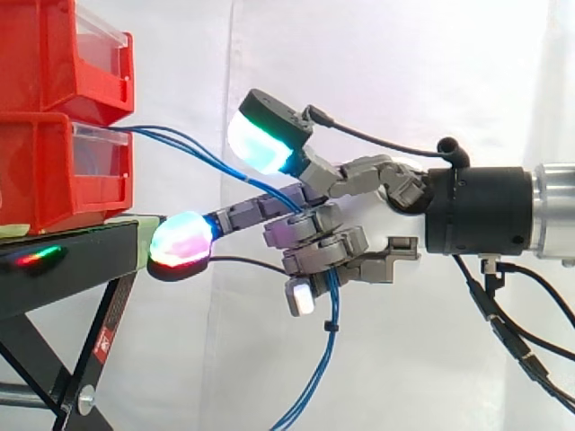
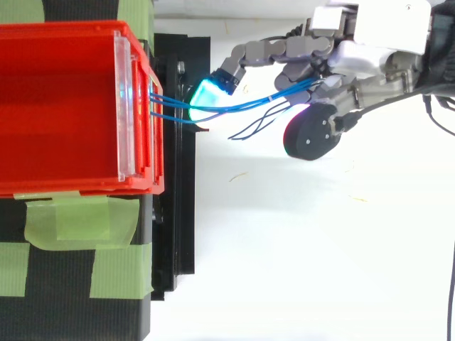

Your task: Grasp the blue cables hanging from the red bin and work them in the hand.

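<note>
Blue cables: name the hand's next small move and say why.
Probably move up, keeping the blue cables in the fingers: the hand is already curled round them, and they run from the red bin through it and hang free below.

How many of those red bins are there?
2: the upper red bin sits stacked on the lower red bin, which rests on the black stand. More could be hidden above the picture's edge.
</note>
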Available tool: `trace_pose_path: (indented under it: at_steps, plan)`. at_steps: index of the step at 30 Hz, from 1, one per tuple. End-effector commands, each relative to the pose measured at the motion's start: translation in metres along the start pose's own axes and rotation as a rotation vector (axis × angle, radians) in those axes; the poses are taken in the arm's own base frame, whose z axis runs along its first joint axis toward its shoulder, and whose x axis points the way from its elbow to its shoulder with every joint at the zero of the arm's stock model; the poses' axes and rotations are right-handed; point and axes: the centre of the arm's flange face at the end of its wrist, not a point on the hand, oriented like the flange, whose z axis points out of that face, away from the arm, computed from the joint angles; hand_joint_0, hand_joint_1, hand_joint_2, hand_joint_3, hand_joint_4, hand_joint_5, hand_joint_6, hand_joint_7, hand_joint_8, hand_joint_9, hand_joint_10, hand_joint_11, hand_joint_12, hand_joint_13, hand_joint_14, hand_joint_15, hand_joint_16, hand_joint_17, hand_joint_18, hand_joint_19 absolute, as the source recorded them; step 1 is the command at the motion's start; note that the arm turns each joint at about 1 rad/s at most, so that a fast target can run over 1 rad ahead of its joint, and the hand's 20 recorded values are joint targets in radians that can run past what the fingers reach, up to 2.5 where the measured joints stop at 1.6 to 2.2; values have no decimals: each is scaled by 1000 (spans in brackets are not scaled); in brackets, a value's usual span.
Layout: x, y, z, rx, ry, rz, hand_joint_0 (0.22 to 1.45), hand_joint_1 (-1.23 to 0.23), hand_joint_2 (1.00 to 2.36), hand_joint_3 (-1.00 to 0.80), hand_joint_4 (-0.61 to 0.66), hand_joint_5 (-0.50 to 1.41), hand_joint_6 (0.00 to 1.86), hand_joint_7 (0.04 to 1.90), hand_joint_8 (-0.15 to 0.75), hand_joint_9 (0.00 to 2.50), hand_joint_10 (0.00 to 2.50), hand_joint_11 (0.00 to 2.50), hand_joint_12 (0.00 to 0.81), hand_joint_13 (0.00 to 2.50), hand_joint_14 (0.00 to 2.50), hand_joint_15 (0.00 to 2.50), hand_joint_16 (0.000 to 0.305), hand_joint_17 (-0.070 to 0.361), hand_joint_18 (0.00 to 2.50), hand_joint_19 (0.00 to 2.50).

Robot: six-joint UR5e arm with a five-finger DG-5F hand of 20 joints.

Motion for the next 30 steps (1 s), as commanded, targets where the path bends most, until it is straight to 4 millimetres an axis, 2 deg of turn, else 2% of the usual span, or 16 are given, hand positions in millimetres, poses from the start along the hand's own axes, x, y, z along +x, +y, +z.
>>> trace_pose_path:
  at_steps: [1, 10, 23, 30]
  plan:
    - [0, 3, 0, 61, 11, 4, 748, -632, 1000, -1000, 312, 214, 12, 1085, 324, 833, 2500, 2257, 520, 1214, 2500, 1531, 66, 148, 1376, 549]
    - [5, 3, -2, 69, 78, 2, 761, -640, 1000, -1000, 279, 294, 7, 1225, 331, 834, 2500, 2371, 517, 1212, 2500, 1552, 63, 143, 1359, 585]
    - [-3, 38, -4, 10, 49, 3, 771, -641, 1000, -1000, 271, 333, 5, 1277, 327, 815, 2500, 2412, 501, 1158, 2500, 1575, 59, 133, 1283, 567]
    - [-9, 38, -4, 27, -19, 8, 781, -646, 1000, -1000, 265, 347, 4, 1292, 324, 788, 2500, 2401, 491, 1125, 2500, 1569, 57, 129, 1244, 606]
